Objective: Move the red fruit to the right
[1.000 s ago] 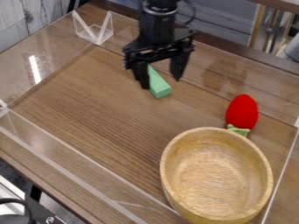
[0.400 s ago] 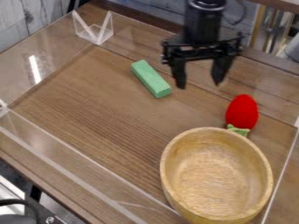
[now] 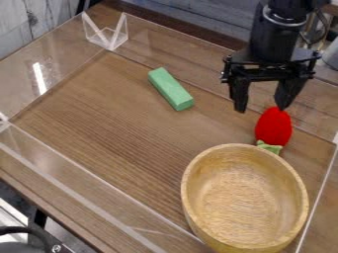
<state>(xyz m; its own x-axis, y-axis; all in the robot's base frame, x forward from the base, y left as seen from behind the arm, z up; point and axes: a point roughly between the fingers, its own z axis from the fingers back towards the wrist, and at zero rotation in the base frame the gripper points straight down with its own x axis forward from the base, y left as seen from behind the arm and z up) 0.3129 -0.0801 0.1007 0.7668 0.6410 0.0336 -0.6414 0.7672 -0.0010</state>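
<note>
Surface: wooden tabletop (image 3: 106, 128) with a brown grain, fenced by low clear plastic walls (image 3: 40, 163) along its edges.
Gripper: black gripper (image 3: 263, 100) pointing straight down over the right part of the table, its dark arm rising out of the top of the picture.
Fingers: spread wide apart, released, nothing between them; the left-hand finger (image 3: 240, 97) and its partner hang with the tips well above the wood.
Red fruit: red fruit (image 3: 274, 126) lying on the table just below and slightly right of the fingertips in the picture, close to them; I cannot tell whether the nearer finger touches it. Its light green cap points toward the bowl.
Wooden bowl: wooden bowl (image 3: 199, 203) below the fingers in the picture, on the near side of the fruit, its rim right beside the fruit's green cap.
Green block: flat green block (image 3: 169, 88) lying to the left of the fingers, well apart from them, set at a slant.
</note>
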